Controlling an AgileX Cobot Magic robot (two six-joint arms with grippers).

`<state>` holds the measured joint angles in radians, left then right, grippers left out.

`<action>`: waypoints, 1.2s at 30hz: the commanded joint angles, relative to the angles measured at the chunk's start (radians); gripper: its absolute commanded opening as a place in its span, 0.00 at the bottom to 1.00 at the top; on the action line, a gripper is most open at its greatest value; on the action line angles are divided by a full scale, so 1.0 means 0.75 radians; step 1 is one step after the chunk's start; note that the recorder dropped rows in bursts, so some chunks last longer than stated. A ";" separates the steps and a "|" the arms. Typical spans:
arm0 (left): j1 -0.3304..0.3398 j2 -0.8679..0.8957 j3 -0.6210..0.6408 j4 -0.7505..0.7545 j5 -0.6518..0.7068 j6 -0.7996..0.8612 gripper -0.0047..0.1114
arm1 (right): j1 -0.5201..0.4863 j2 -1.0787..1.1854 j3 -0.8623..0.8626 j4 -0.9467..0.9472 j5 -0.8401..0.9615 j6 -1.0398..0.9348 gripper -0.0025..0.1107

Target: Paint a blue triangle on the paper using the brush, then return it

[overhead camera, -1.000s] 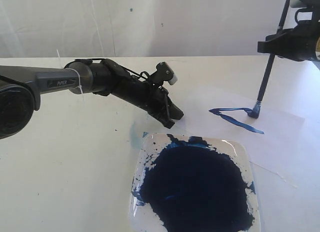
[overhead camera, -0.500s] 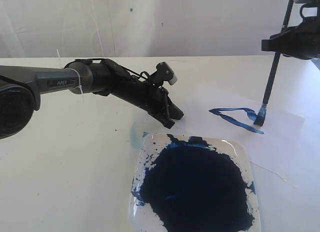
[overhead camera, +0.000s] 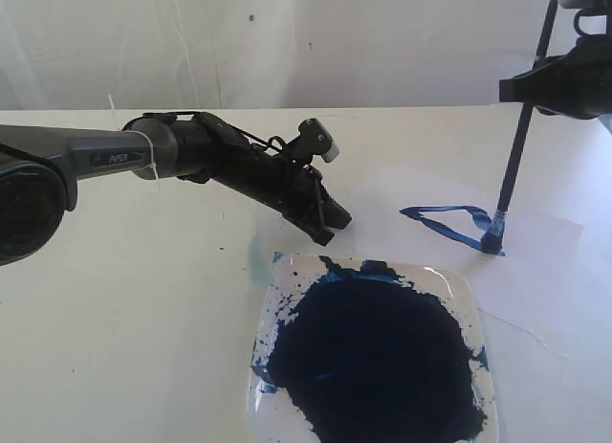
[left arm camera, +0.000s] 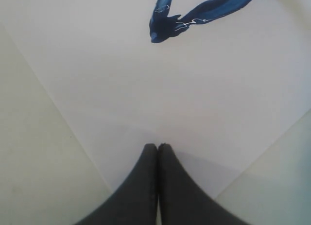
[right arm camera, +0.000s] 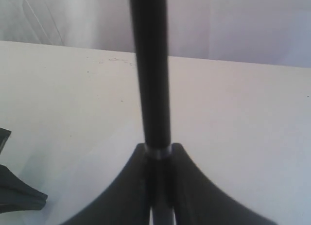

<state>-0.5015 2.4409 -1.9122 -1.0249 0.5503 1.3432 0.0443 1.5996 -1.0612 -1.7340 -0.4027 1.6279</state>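
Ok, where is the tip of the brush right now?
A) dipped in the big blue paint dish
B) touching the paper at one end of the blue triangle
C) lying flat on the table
B: the brush, held nearly upright by the right gripper, has its tip down on the paper at the end of the blue triangle.

Near-upright brush (overhead camera: 513, 166), tip on blue triangle (overhead camera: 449, 220)

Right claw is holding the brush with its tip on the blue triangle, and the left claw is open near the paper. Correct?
Not quite. The left claw is shut, both sides pressed together, as the left wrist view shows. The right claw does hold the brush, tip on the blue triangle, and the left claw is near the paper.
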 commanded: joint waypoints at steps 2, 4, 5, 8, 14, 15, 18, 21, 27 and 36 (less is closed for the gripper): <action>-0.004 -0.006 -0.004 -0.008 0.051 0.010 0.04 | -0.006 -0.043 0.006 -0.014 0.001 0.035 0.02; -0.004 -0.006 -0.004 -0.008 0.059 0.010 0.04 | -0.006 -0.043 0.006 -0.014 0.043 0.035 0.02; -0.004 -0.006 -0.004 -0.008 0.058 0.010 0.04 | -0.006 -0.043 0.006 -0.014 0.061 0.035 0.02; -0.004 -0.006 -0.004 -0.008 0.058 0.010 0.04 | -0.006 -0.038 0.006 0.038 0.169 -0.025 0.02; -0.004 -0.006 -0.004 -0.008 0.062 0.010 0.04 | -0.006 0.083 -0.070 0.488 0.070 -0.450 0.02; -0.004 -0.006 -0.004 -0.008 0.062 0.010 0.04 | -0.006 0.108 -0.088 0.516 0.062 -0.471 0.02; -0.004 -0.006 -0.004 -0.008 0.062 0.010 0.04 | -0.006 0.144 -0.108 0.574 0.057 -0.540 0.02; -0.004 -0.006 -0.004 -0.008 0.062 0.010 0.04 | -0.006 0.175 -0.130 0.607 0.051 -0.565 0.02; -0.004 -0.006 -0.004 -0.008 0.062 0.010 0.04 | -0.006 0.190 -0.136 0.598 0.056 -0.561 0.02; -0.004 -0.006 -0.004 -0.008 0.062 0.010 0.04 | -0.006 0.157 -0.136 0.388 0.084 -0.335 0.02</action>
<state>-0.5015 2.4409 -1.9122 -1.0249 0.5637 1.3432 0.0443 1.7279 -1.1563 -1.3746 -0.3473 1.2921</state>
